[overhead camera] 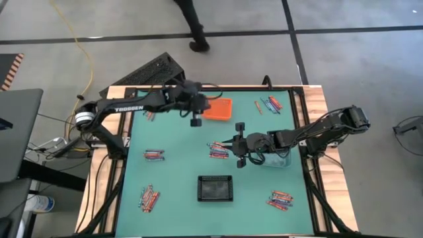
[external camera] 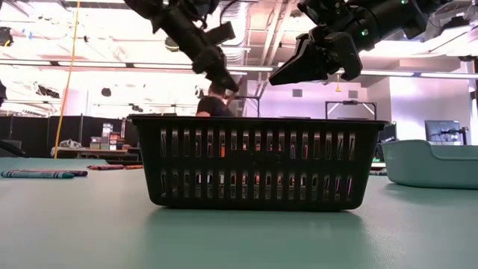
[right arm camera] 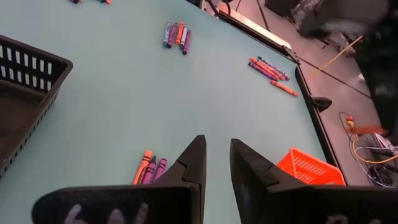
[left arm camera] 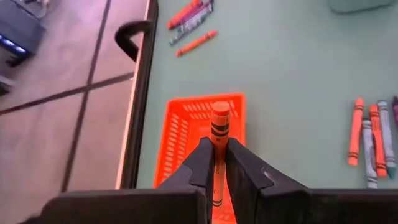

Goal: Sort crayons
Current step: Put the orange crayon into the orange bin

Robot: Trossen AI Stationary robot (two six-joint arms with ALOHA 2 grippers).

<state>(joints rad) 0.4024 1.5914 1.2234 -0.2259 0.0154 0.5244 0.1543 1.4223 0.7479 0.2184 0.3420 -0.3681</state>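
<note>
Left gripper point(left arm camera: 215, 163) clamps 1 light, stiff, brittle orange crayon point(left arm camera: 218, 127) mid-wrap above the orange bin point(left arm camera: 180, 124); right gripper point(right arm camera: 216, 158), jaws apart, hovers at 3 o'clock.

black bin point(overhead camera: 215, 188) mid-table, bare mat point(overhead camera: 178, 175) around it

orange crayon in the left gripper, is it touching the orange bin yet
Not yet. The left wrist view shows the orange crayon pinched in the left gripper above the orange bin, its lower end hidden.

We lose the orange crayon's point(left arm camera: 219, 149) lower end between the left gripper's fingers point(left arm camera: 202, 165); the orange bin's point(left arm camera: 180, 130) near edge is hidden too. The teal bin point(external camera: 433, 164) is cut off at right.
</note>
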